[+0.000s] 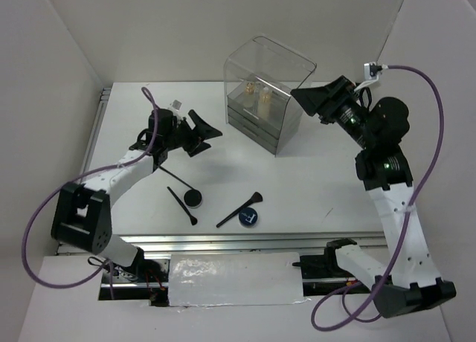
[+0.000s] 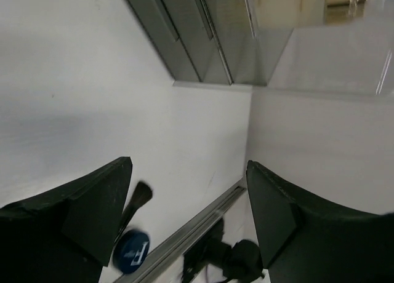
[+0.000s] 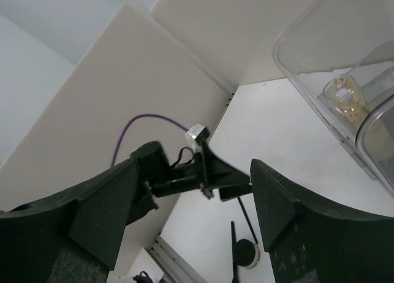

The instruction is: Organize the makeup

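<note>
Two round jars stand on the white table, a dark one (image 1: pixel 194 200) and a blue-lidded one (image 1: pixel 249 217). Three thin black brushes lie by them: one (image 1: pixel 181 180) behind the dark jar, one (image 1: pixel 182 206) to its left, one (image 1: pixel 239 210) beside the blue jar. Two small cream-and-gold items (image 1: pixel 256 94) stand inside the clear acrylic box (image 1: pixel 286 59). My left gripper (image 1: pixel 210 140) is open and empty, held left of the box. My right gripper (image 1: pixel 299 102) is open and empty, held just right of the box. The left wrist view shows the blue jar (image 2: pixel 131 252) and a brush head (image 2: pixel 140 197).
White walls close in the table on the left, back and right. A metal rail (image 1: pixel 223 242) runs along the near edge. The right wrist view shows the left arm (image 3: pixel 184 172), the box (image 3: pixel 308 67), one gold item (image 3: pixel 345 97) and the dark jar (image 3: pixel 249 252).
</note>
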`<state>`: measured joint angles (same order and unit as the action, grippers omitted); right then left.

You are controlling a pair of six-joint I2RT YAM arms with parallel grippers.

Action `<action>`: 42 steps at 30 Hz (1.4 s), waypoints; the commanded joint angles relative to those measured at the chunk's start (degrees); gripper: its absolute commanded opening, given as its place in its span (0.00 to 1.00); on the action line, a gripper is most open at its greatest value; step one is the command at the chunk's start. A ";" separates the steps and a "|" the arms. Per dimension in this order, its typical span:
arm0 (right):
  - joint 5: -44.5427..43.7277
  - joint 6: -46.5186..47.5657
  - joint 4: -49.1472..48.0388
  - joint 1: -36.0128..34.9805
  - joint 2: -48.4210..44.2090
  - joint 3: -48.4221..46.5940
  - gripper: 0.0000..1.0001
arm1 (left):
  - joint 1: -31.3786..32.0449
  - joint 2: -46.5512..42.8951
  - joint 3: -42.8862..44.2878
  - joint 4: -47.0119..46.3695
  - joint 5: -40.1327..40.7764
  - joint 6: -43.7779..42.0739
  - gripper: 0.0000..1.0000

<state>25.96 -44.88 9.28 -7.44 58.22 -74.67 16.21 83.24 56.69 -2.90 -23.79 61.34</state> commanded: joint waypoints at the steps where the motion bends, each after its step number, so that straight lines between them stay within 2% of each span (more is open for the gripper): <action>1: -5.20 1.82 -1.81 -1.35 -5.30 3.74 0.82 | 1.98 7.88 2.72 -19.41 -1.70 10.10 0.87; 3: -7.94 2.26 0.39 -1.52 -6.88 3.57 0.82 | 3.39 14.30 5.79 -23.98 -1.00 11.77 0.82; 8: -5.74 4.09 -1.46 -2.66 -6.89 3.22 0.81 | 5.06 28.52 11.86 -33.20 0.32 20.03 0.76; 11: -8.20 6.29 -0.14 -4.24 -6.36 2.52 0.78 | 5.50 34.50 14.41 -40.95 2.16 24.34 0.68; 16: -11.54 11.39 2.23 -8.45 -4.87 -0.91 0.78 | 5.68 41.37 21.00 -42.37 2.70 26.55 0.56; 21: -13.21 13.15 2.85 -9.61 -3.29 -3.19 0.78 | 5.50 44.55 25.40 -41.49 2.52 26.02 0.52; 34: -15.50 15.26 3.82 -11.72 -1.53 -6.27 0.78 | 4.71 48.07 25.14 -45.79 2.26 27.08 0.40; 35: -15.50 15.26 3.82 -11.72 -1.35 -6.36 0.78 | 4.62 48.24 25.31 -46.23 2.35 27.08 0.35; 39: -15.58 15.18 3.73 -11.98 -1.09 -6.54 0.78 | 4.71 48.86 25.40 -47.73 2.52 27.60 0.24; 42: -15.58 15.26 3.64 -12.07 -0.74 -6.62 0.78 | 4.62 48.86 24.70 -49.30 2.52 28.13 0.19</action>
<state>11.14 -30.50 13.54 -18.90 57.41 -78.81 21.19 131.31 80.90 -46.44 -22.37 89.03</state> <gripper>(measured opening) 0.779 0.209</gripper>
